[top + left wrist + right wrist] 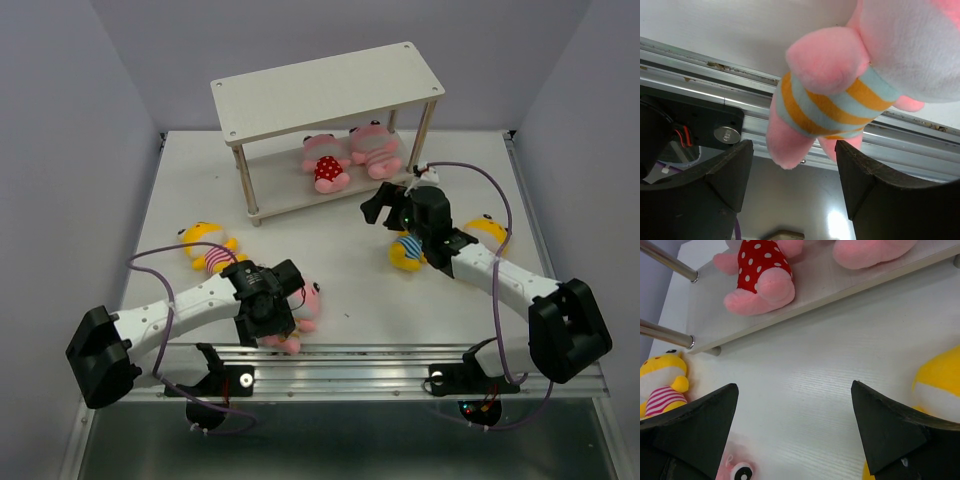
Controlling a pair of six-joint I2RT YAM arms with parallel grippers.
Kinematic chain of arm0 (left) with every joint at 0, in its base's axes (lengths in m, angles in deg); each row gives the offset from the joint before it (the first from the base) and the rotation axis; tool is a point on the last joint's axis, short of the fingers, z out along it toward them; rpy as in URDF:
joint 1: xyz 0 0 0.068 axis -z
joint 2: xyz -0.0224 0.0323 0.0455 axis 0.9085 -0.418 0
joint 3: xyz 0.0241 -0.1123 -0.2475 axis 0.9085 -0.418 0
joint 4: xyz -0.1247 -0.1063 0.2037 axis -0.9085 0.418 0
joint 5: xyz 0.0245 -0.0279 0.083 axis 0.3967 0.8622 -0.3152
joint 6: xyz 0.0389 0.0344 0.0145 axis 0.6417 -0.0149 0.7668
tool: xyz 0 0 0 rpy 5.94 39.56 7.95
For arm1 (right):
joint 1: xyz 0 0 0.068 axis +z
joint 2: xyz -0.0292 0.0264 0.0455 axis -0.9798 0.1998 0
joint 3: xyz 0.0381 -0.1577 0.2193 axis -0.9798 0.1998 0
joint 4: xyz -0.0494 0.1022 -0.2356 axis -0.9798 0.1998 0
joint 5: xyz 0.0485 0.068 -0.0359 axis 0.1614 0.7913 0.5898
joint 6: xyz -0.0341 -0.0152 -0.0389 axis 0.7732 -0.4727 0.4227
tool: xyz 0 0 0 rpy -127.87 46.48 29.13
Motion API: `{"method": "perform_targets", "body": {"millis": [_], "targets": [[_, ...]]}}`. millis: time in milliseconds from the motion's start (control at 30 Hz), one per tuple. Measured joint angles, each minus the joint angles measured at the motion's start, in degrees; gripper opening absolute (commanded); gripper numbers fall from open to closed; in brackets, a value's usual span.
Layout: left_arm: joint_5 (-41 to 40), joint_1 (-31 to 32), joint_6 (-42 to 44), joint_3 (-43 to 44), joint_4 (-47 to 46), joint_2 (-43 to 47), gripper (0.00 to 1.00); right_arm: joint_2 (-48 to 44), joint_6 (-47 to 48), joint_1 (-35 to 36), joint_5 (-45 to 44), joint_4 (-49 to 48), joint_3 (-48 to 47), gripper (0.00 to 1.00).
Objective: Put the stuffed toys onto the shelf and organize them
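Pink striped toy [825,100] between left fingers [725,175]

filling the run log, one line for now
left gripper: open, straddling pink striped toy | right gripper: open, empty | shelf: two pink toys, lower tier

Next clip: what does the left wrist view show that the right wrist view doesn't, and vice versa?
Left wrist only: a pink toy with an orange-and-blue striped belly between the left hand's open fingers, and a metal rail. Right wrist only: the shelf's lower board holding a polka-dot pink toy and another pink toy, plus a striped yellow toy and a second yellow toy. Both: white tabletop and open fingers; a pink face low in the right wrist view may be that first toy.
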Motion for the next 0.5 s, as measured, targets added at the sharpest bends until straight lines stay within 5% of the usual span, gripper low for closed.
{"method": "perform_targets", "body": {"millis": [267,500], "targets": [[-2.4,0.0,-0.1,0.4,-0.9,-0.2,0.53,-1.2,0.2,0.0,-0.4,0.0,0.3,1.0],[-1.3,0.1,0.3,-1.3,-5.1,1.1,0.52,-1.2,0.6,0.0,-0.6,0.0,0.3,1.0]]}}
